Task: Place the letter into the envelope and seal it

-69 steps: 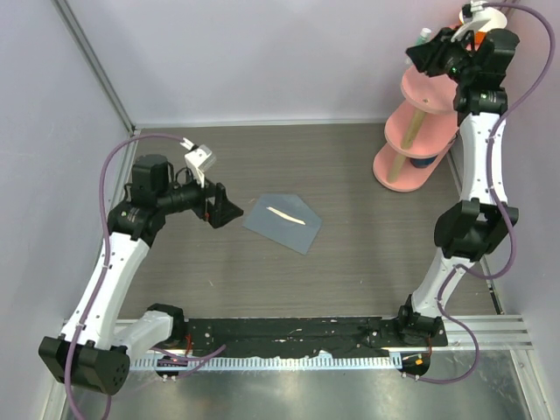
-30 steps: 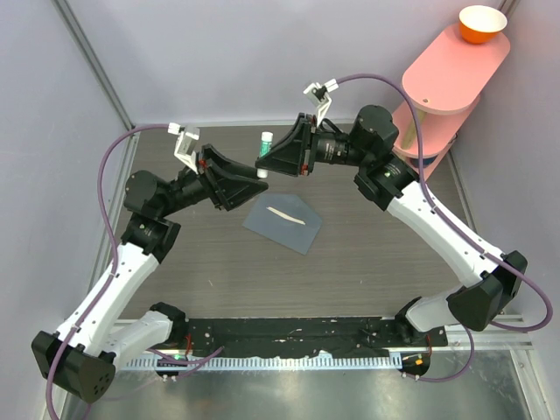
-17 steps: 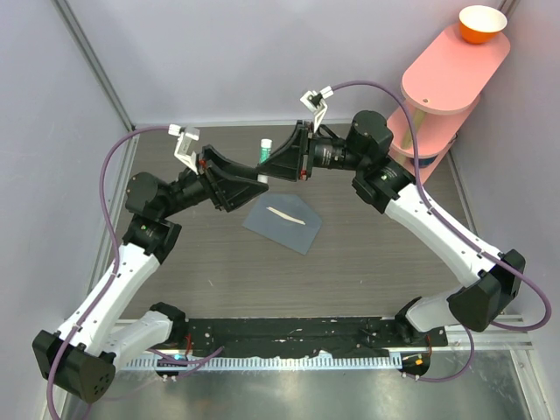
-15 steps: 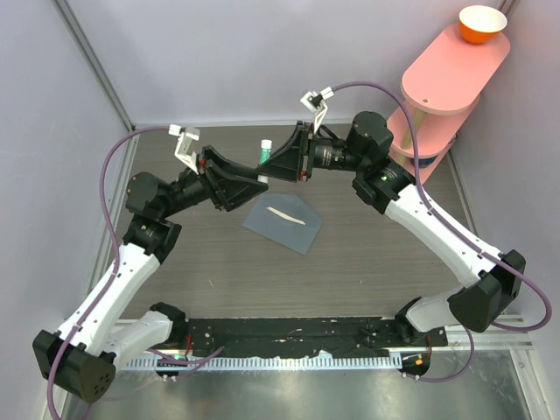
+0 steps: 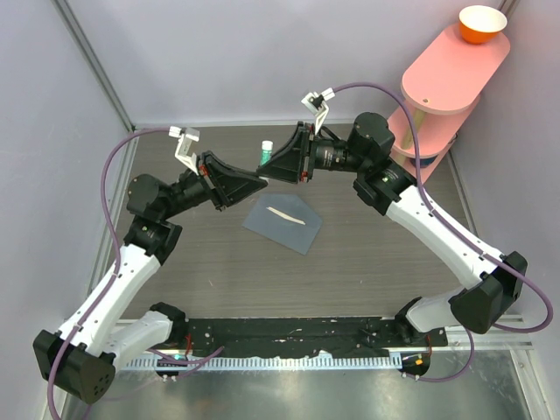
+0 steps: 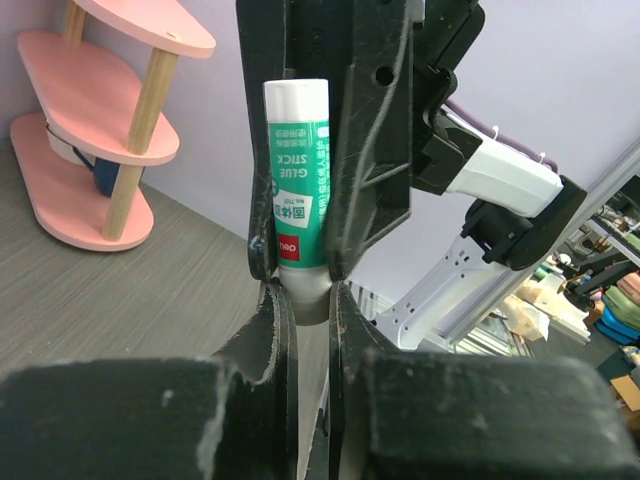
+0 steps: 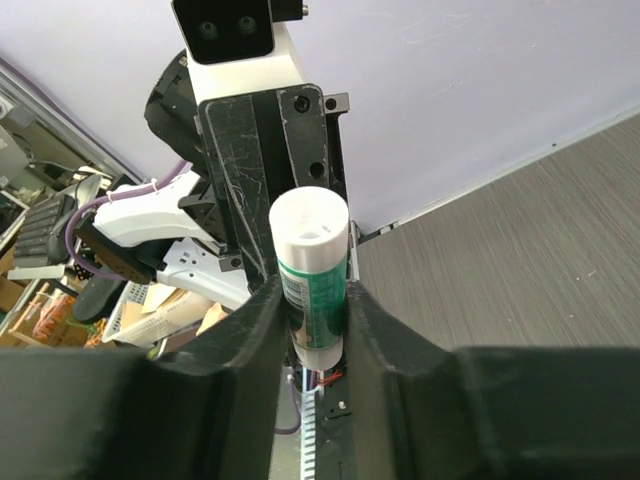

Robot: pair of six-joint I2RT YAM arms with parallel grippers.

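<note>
A green-and-white glue stick (image 5: 266,152) hangs in the air over the back of the table, held from both sides. My right gripper (image 5: 266,166) is shut on its green body (image 7: 312,270). My left gripper (image 5: 260,181) is shut on the stick's pale end (image 6: 298,290), its fingers (image 6: 272,320) pinching it just below the right gripper's fingers (image 6: 372,150). The blue-grey envelope (image 5: 282,223) lies flat on the table below and just in front of where the grippers meet, untouched. The letter is hidden; only a thin pale sliver (image 5: 283,215) shows on the envelope.
A pink tiered shelf (image 5: 442,92) stands at the back right with an orange bowl (image 5: 482,24) on its top tier, and it also shows in the left wrist view (image 6: 95,110). Walls close in the left, back and right.
The left gripper's jaws have closed onto the end of the glue stick. The right gripper keeps its hold, having earlier brought the stick over from the shelf.
</note>
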